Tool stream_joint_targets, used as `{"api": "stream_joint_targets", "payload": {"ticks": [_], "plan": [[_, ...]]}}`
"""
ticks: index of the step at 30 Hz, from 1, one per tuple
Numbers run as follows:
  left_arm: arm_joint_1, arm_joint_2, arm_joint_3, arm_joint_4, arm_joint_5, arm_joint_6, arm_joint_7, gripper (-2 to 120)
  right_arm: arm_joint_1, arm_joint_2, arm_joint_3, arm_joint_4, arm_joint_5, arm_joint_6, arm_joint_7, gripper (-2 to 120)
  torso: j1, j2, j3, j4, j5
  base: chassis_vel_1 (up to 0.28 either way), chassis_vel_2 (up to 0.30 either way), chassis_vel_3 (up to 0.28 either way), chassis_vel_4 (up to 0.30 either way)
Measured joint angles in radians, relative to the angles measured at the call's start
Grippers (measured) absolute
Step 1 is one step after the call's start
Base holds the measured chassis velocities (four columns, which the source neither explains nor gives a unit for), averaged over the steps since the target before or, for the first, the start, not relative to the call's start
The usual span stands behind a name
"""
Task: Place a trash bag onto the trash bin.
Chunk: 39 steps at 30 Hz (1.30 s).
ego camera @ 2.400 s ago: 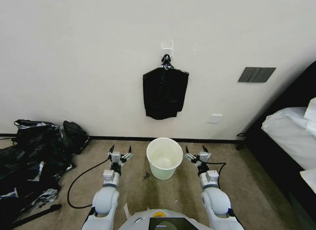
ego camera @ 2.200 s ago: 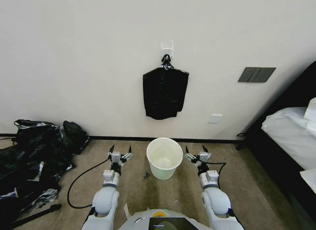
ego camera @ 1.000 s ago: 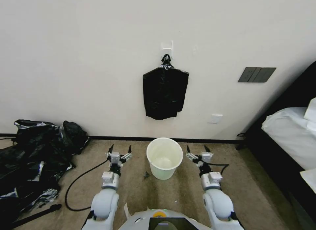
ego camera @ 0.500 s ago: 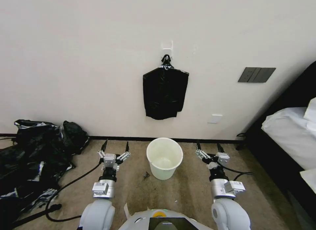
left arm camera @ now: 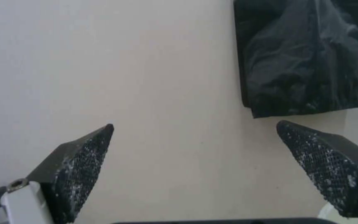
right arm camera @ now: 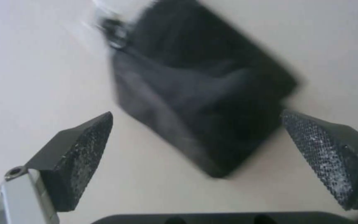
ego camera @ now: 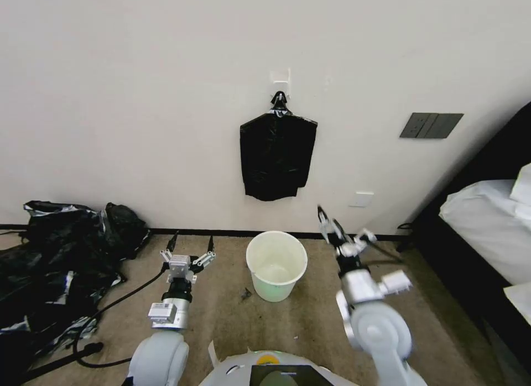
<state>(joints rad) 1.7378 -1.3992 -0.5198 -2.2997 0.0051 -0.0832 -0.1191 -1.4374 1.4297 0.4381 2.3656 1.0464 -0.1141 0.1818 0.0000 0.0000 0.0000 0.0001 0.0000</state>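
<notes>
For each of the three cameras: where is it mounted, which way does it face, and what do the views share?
Head view: high on the robot, facing down at the trash bin and wall; both arms show, left pincer, right pincer.
Left wrist view: faces the wall between its open fingers.
Right wrist view: faces the wall between its open fingers.
Shared: the hanging black bundle.

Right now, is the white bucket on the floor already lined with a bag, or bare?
Bare. The white bucket stands upright, its cream inside showing, no black plastic over its rim.
</notes>
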Motion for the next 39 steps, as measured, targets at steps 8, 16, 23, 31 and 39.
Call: {"api": "stream_joint_targets", "payload": {"ticks": [8, 16, 23, 31, 39], "plan": [[0.013, -0.001, -0.012, -0.024, 0.000, -0.002, -0.001, 100, 0.394, -0.025, -0.113, -0.139, 0.347, 0.026, 0.192, 100, 0.000, 0.000, 0.000, -0.0001, 0.0000, 0.000, 0.000, 0.000, 0.000], [0.011, -0.006, -0.012, -0.021, 0.003, -0.003, -0.002, 100, 0.708, 0.024, -0.169, -0.352, 0.501, 0.064, 0.250, 100, 0.000, 0.000, 0.000, 0.0000, -0.0001, 0.000, 0.000, 0.000, 0.000], [0.005, -0.012, -0.001, -0.021, 0.009, -0.001, -0.002, 100, 0.890, 0.102, -0.188, -0.517, 0.461, 0.080, 0.249, 100, 0.000, 0.000, 0.000, 0.0000, -0.0002, 0.000, 0.000, 0.000, 0.000], [0.009, -0.013, -0.002, -0.025, 0.008, 0.000, -0.003, 100, 1.005, 0.178, -0.159, -0.635, 0.400, 0.081, 0.235, 99, 0.000, 0.000, 0.000, 0.0001, -0.0002, 0.000, 0.000, 0.000, 0.000], [0.008, -0.011, -0.006, -0.031, 0.003, -0.001, -0.004, 100, 1.037, 0.178, -0.143, -0.683, 0.396, 0.080, 0.239, 94, 0.000, 0.000, 0.000, -0.0001, -0.0001, 0.000, 0.000, 0.000, 0.000]]}}
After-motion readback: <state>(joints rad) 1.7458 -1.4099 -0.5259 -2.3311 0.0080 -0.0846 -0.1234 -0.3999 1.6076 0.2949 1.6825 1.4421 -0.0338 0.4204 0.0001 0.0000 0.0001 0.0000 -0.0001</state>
